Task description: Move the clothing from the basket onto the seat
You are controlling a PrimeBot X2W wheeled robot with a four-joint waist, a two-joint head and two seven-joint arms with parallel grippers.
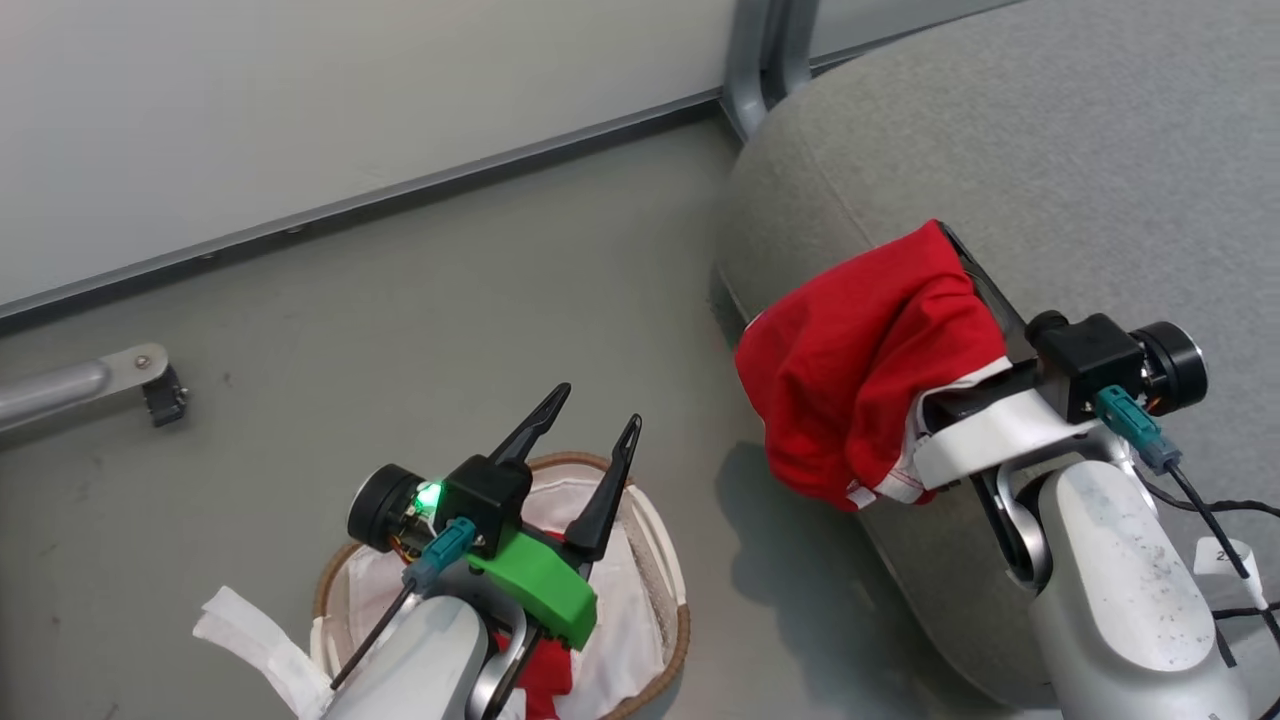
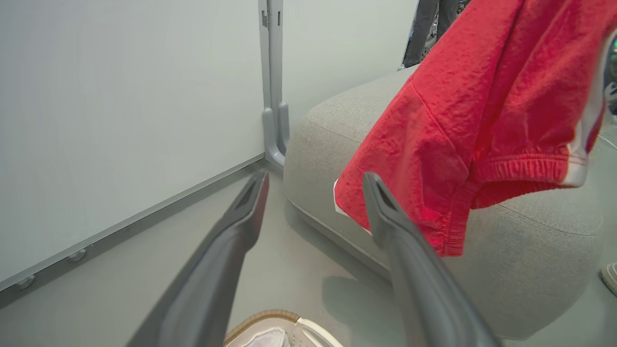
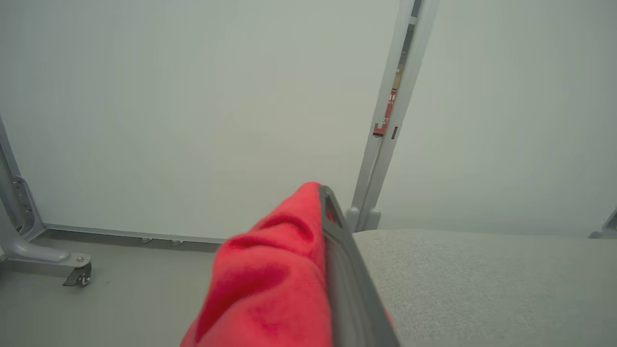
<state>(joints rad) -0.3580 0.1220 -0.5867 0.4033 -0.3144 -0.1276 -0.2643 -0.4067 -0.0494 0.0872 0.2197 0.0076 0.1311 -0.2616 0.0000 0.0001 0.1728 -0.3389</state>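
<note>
Right fingers (image 3: 337,241), pinched on clothing (image 1: 860,350), hang over the seat (image 1: 1050,150) corner; open cushion lies toward 1 o'clock. Left fingers (image 1: 610,490) are spread above the basket (image 1: 682,630).

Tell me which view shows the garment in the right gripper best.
Left wrist view: the garment hangs spread out, elastic hem and white trim visible. Head view shows it draped over the right gripper; right wrist view, just a bunched fold.

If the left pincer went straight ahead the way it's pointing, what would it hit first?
Most likely the seat at its rounded corner, passing just left of the hanging red garment; depth is hard to judge.
</note>
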